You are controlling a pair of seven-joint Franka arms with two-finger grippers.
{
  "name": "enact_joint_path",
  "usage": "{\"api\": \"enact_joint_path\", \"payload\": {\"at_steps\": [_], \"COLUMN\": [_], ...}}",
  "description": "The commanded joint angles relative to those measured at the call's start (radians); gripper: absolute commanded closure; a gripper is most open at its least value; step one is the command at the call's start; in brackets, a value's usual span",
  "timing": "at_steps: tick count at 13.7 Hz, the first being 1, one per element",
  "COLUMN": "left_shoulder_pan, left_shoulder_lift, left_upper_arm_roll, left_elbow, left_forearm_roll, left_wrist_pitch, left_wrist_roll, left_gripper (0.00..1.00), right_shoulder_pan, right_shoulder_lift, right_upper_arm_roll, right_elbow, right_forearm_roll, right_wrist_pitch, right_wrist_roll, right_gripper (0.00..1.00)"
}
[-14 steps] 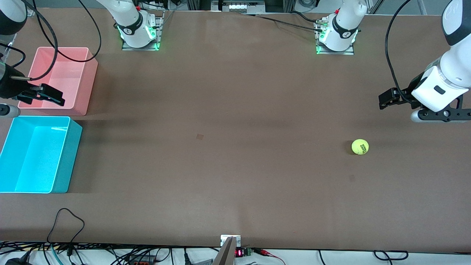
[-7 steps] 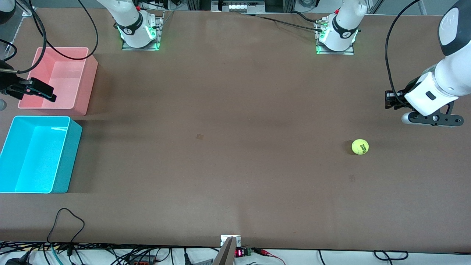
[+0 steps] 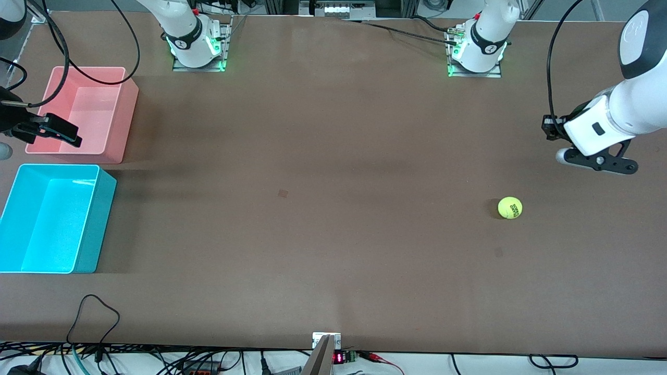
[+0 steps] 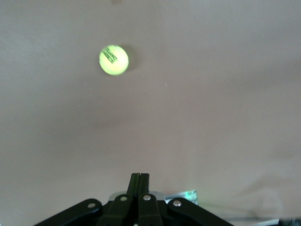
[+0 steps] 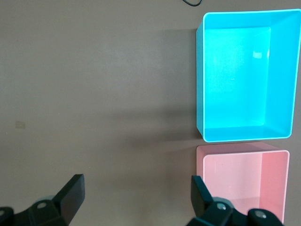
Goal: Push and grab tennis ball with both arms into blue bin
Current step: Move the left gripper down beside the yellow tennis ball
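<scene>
Ball (image 3: pixel 509 207) on tabletop (image 3: pixel 323 208), free. Left tool (image 4: pixel 139 181) clenched, raised near ball. Right tool (image 5: pixel 136 197) released, over pink bin (image 3: pixel 83 112).

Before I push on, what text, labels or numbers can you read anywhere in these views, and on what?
Tennis ball: dark printed lettering in two short lines, too small to read in the front view and blurred in the left wrist view.
Small display at the table edge nearest the front camera: red lit characters, too small to read.
Blue bin and pink bin: no text visible.
</scene>
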Motion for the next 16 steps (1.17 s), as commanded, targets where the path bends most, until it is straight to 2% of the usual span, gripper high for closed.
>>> {"api": "enact_joint_path", "payload": {"at_steps": [1, 5, 7, 9, 12, 14, 16], "left_shoulder_pan": [0.021, 0.1, 0.107, 0.146, 0.207, 0.221, 0.235], "left_shoulder_lift": [0.046, 0.129, 0.143, 0.169, 0.246, 0.247, 0.263], "left_upper_arm_roll": [0.003, 0.003, 0.003, 0.003, 0.003, 0.003, 0.003], "left_elbow": [0.028, 0.014, -0.036, -0.077, -0.134, -0.257, -0.341], "left_forearm_roll": [0.016, 0.036, 0.145, 0.17, 0.187, 0.199, 0.201], "left_wrist_pitch": [-0.03, 0.022, 0.111, 0.211, 0.445, 0.681, 0.859], "left_wrist_roll": [0.108, 0.404, 0.576, 0.744, 1.092, 1.296, 1.389], "left_gripper": [1.0, 1.0, 1.0, 1.0, 1.0, 1.0, 1.0], "right_shoulder_pan": [-0.008, -0.008, -0.008, -0.008, -0.008, -0.008, -0.008], "right_shoulder_lift": [-0.013, -0.008, -0.004, -0.001, 0.001, 0.001, 0.002], "right_upper_arm_roll": [0.003, 0.003, 0.003, 0.003, 0.003, 0.003, 0.003], "right_elbow": [-0.017, -0.017, -0.017, -0.017, -0.017, -0.017, -0.017], "right_forearm_roll": [0.01, 0.012, 0.012, 0.012, 0.012, 0.013, 0.013], "right_wrist_pitch": [0.012, 0.015, 0.015, 0.016, 0.018, 0.018, 0.018], "right_wrist_roll": [-0.01, -0.008, -0.01, -0.01, -0.008, -0.01, -0.008], "right_gripper": [0.0, 0.0, 0.0, 0.0, 0.0, 0.0, 0.0]}}
